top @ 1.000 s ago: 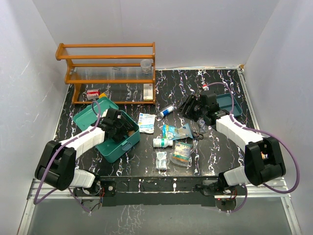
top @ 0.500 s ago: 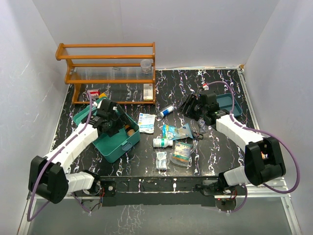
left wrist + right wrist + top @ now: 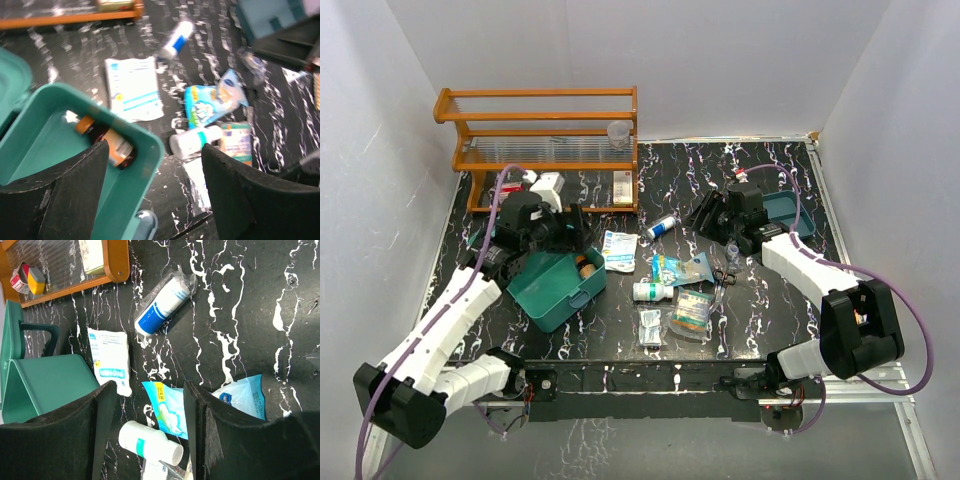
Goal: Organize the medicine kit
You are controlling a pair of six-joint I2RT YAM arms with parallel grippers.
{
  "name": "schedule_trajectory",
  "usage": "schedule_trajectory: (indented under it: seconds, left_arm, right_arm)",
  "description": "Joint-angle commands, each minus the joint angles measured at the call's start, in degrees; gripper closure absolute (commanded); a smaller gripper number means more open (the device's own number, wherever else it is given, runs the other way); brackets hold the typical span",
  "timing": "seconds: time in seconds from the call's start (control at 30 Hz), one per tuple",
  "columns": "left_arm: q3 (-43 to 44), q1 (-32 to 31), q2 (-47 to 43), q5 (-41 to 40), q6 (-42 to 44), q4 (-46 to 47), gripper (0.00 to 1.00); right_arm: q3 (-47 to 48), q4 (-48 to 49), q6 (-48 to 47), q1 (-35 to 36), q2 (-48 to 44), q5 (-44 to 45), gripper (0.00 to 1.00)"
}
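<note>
My left tool (image 3: 155,147) hangs spread and empty over the medicine kit (image 3: 555,295), which sits lid-open on the counter's (image 3: 680,180) left side with an amber bottle (image 3: 102,139) inside. My right tool (image 3: 150,386) gapes empty above a blue pouch (image 3: 167,409).

The top camera looks down from behind the arm bases over the whole tabletop (image 3: 680,190). Both wrist cameras hang close, tilted down, sharing the kit (image 3: 558,300) and the white bottle (image 3: 651,291).

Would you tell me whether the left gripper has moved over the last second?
Yes. The left gripper has risen almost straight up, off the open teal-green plastic medicine kit.
</note>
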Motion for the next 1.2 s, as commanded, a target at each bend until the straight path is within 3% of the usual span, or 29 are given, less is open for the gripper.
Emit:
schedule_trajectory:
  seconds: [0.0, 0.13, 0.43, 0.6, 0.9, 1.03, 1.17]
  left_arm:
    - [3.71, -7.11, 2.86, 6.99, 8.77, 6.73, 0.28]
    - [5.14, -15.62, 7.64, 4.78, 11.34, 9.38, 0.27]
    - [11.05, -25.26, 18.34, 6.3, 20.49, 6.87, 0.25]
    - [14.37, -29.09, 25.62, 1.97, 24.57, 2.58, 0.24]
    - [15.36, -33.56, 32.74, -0.74, 26.97, -2.72, 0.06]
    - [17.67, -34.52, 36.26, 0.43, 29.73, -4.66, 0.09]
    - [19.6, -34.59, 40.18, -3.18, 33.16, -7.01, 0.19]
  right_arm:
    - [0.91, 1.54, 0.44, 0.28, -1.98, 3.24, 0.46]
    - [-0.9, 1.19, 1.91, 0.28, -3.67, 6.1, 0.46]
    - [-5.19, 0.3, 5.22, 0.17, -8.77, 13.54, 0.46]
    - [-6.47, 0.26, 6.14, 0.15, -10.69, 15.45, 0.46]
    - [-7.06, 3.53, 1.0, 0.13, -12.5, 13.35, 0.44]
    - [-7.39, 3.74, 0.7, 0.08, -12.6, 12.39, 0.44]
    - [-7.91, 3.74, 0.81, 0.12, -12.81, 12.52, 0.44]
